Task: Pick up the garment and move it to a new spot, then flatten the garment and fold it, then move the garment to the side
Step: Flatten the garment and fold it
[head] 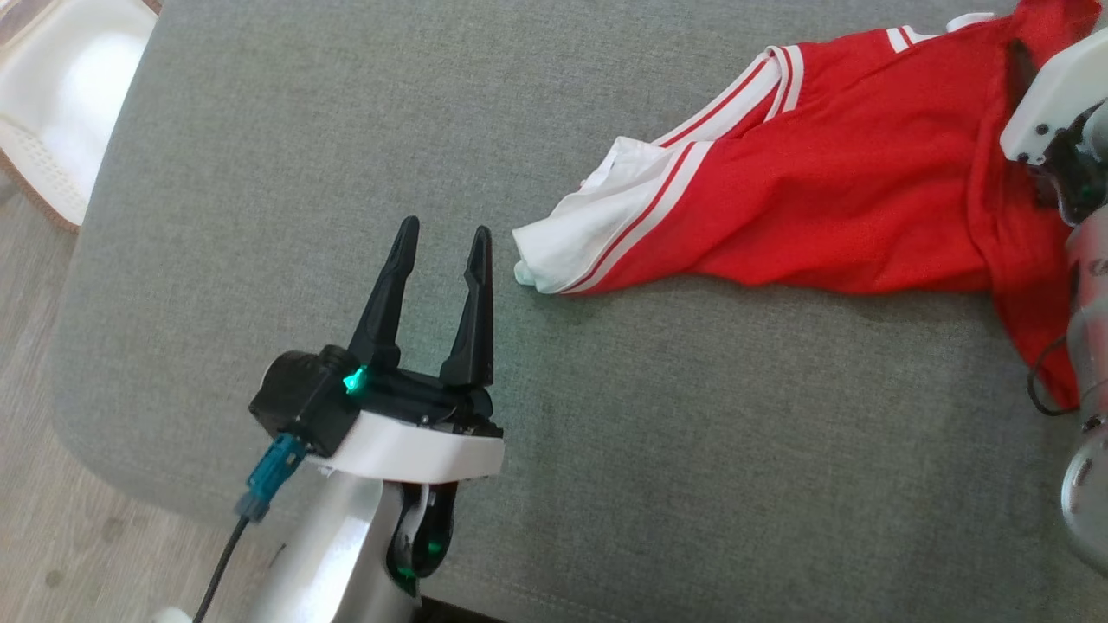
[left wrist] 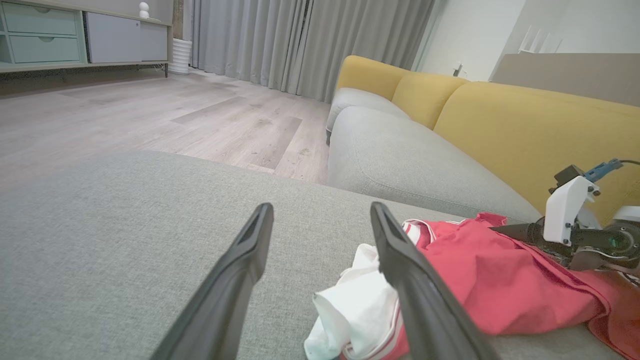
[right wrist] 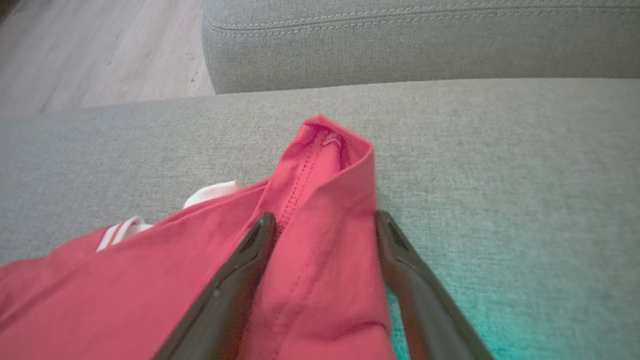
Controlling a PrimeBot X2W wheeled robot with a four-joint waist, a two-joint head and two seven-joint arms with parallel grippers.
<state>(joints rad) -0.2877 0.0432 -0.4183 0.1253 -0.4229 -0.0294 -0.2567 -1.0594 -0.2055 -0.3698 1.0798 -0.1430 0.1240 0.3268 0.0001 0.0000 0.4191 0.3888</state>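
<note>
A red garment [head: 822, 190] with white striped trim lies crumpled on the grey sofa cushion [head: 606, 450], its white end pointing toward my left gripper [head: 447, 229]. That gripper is open and holds nothing, hovering just left of the white end [left wrist: 350, 305]. Over the garment's far right part, my right gripper [right wrist: 324, 217] is open, its two fingers straddling a raised red fold [right wrist: 325, 190]. From the left wrist view the right gripper [left wrist: 505, 231] lies low on the red cloth [left wrist: 500, 285].
A white basket [head: 61, 112] stands on the wooden floor [head: 35, 450] beyond the cushion's left edge. The cushion's front edge runs along the bottom left of the head view. Yellow backrests [left wrist: 525, 130] and another grey seat [left wrist: 400, 160] lie beyond the garment.
</note>
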